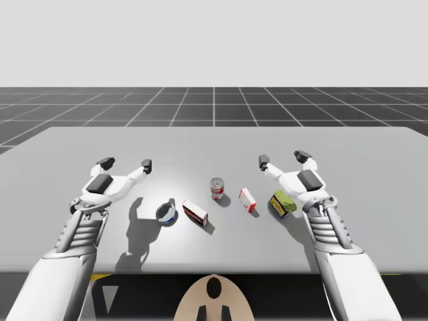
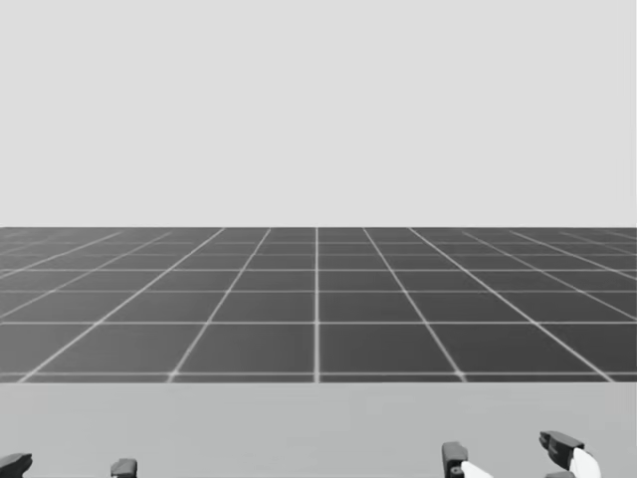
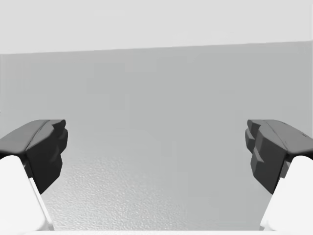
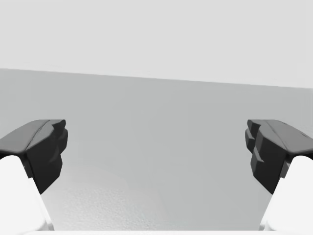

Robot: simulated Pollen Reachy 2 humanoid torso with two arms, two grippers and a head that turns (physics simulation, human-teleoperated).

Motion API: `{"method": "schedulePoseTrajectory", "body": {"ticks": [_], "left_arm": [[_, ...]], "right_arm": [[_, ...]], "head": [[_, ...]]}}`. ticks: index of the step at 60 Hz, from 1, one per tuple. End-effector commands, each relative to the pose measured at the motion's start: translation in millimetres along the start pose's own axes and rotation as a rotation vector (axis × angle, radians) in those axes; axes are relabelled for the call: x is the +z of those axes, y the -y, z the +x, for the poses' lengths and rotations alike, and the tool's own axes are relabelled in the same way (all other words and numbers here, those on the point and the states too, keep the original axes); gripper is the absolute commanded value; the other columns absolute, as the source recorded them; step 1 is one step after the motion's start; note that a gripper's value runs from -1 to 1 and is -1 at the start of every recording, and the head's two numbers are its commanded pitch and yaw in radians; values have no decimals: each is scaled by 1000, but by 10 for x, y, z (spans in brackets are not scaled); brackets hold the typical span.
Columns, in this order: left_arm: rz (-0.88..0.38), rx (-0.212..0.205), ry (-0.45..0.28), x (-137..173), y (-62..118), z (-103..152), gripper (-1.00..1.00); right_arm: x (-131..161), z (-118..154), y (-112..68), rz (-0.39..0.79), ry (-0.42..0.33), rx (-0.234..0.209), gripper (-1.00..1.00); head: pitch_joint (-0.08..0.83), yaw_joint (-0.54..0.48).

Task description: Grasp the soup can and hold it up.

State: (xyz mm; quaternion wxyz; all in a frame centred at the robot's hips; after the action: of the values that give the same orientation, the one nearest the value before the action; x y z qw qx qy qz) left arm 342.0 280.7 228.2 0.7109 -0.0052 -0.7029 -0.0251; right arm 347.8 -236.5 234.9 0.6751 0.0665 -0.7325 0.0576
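A small red and white soup can [image 1: 217, 188] stands upright near the middle of the grey table [image 1: 214, 144]. My left gripper [image 1: 126, 162] hovers open well to the can's left, and my right gripper [image 1: 283, 158] hovers open to its right and slightly farther back. Both grippers are apart from the can. In the left wrist view, the left gripper [image 3: 156, 152] has only bare table between its dark fingers. The right gripper [image 4: 156, 152] likewise holds nothing. The head view catches the left gripper [image 2: 68, 465] and the right gripper [image 2: 508, 451] at its lower edge.
A blue and white tin [image 1: 166, 213] lies left of the can, with a red and white box [image 1: 195, 212] beside it. Another red and white box [image 1: 247, 199] sits right of the can. A yellow-green packet [image 1: 283, 203] lies under my right wrist.
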Motion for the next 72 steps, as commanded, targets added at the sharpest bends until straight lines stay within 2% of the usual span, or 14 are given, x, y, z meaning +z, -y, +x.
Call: {"method": "schedulePoseTrajectory", "body": {"ticks": [1,2,9,26,43,55,59,61,69,72], "left_arm": [[3,-2,13,7,-5,6,-1000],[3,-3,14,8,-5,6,-1000],[6,-8,19,13,-5,4,-1000],[8,-21,26,12,-12,4,-1000],[7,-27,33,18,-13,19,-1000],[8,-32,33,22,-5,25,-1000],[9,-37,36,24,-4,28,-1000],[11,-38,38,26,-4,30,-1000],[12,-38,37,25,-1,27,-1000],[13,-41,36,22,2,24,-1000]], "right_arm": [[23,-3,-17,-29,2,-13,-1000],[24,3,-19,-20,2,6,-1000],[19,21,-9,11,-17,-2,-1000],[11,30,2,-11,-14,-1,-1000],[6,35,-1,-13,-18,1,-1000],[21,58,-71,18,-30,14,-1000],[67,107,-122,89,-32,8,-1000],[102,146,-175,135,-35,31,-1000],[197,299,-345,274,-114,17,-1000],[229,372,-435,369,-156,19,-1000]], "head": [[5,-3],[7,-3],[47,3],[350,21],[569,-3],[617,-14],[615,-17],[613,-15],[613,-16],[615,-16]]}}
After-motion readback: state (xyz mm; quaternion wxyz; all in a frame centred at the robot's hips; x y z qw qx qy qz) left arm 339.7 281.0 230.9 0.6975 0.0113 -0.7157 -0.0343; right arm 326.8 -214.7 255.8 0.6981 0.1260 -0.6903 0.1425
